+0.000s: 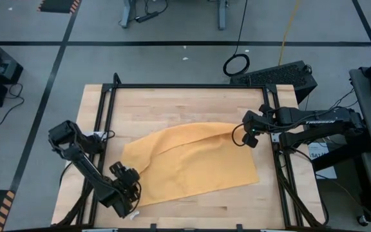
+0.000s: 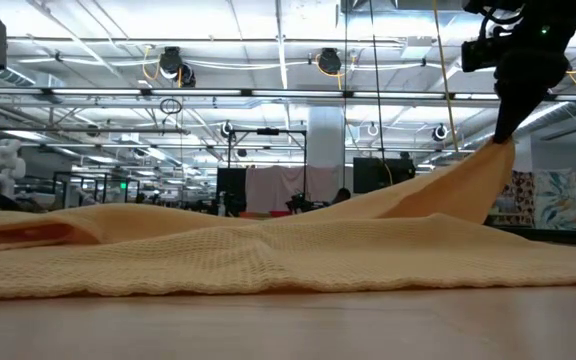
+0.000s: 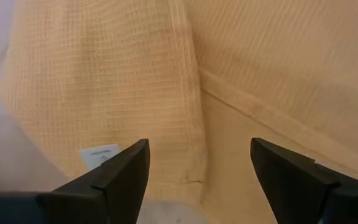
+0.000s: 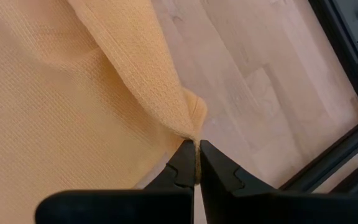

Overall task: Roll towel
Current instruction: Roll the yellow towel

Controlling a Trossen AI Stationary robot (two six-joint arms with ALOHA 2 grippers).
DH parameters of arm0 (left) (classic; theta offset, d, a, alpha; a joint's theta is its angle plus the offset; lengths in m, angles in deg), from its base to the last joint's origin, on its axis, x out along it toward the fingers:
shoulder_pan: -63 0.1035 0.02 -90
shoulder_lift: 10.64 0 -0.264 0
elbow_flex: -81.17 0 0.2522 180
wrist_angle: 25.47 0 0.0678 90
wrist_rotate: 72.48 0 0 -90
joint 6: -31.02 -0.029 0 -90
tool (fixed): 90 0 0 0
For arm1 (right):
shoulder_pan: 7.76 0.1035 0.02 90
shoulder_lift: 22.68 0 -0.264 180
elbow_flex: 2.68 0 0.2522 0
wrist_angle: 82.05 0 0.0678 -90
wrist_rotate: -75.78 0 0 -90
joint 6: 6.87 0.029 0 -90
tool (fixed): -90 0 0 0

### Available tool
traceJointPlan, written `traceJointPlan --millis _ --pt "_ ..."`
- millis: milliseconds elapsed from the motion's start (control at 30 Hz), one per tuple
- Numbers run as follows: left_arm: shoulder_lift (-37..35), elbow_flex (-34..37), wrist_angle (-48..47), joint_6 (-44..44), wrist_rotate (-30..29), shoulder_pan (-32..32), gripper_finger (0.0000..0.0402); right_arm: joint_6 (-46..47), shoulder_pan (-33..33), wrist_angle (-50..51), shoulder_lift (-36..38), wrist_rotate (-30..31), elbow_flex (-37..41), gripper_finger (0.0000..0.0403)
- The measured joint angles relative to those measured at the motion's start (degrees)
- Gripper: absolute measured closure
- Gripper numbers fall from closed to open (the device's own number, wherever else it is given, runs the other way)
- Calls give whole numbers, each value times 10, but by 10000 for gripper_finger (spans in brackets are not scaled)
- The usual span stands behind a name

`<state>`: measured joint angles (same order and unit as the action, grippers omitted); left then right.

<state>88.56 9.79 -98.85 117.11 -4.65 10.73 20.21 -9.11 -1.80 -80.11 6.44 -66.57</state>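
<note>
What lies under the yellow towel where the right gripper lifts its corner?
Bare wooden table shows beneath the towel corner raised by the right gripper. Whatever lies under its flat part is covered.

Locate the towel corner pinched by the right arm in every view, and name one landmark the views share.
High view: pinched corner right of centre, at the right gripper.
Low view: upper right, lifted off the table.
Left wrist view: not in it; only flat towel.
Right wrist view: bottom centre, between the shut fingers.
Shared landmark: the yellow towel itself.
</note>
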Motion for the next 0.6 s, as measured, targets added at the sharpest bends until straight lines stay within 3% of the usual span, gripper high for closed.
traceJointPlan --millis 133,267,400,533,600 --pt "28 0 -9 -42 6 1 139 -7 0 0 0 0 0 403" --pt "56 0 -42 -58 8 11 185 -11 0 0 0 1 0 403" --pt "67 0 -77 -76 9 27 259 -18 0 2 0 2 0 403" --pt "56 -7 -119 -104 9 42 372 -17 6 13 0 2 0 403" --pt "40 -19 -151 -112 6 49 388 -3 17 28 1 1 0 403"
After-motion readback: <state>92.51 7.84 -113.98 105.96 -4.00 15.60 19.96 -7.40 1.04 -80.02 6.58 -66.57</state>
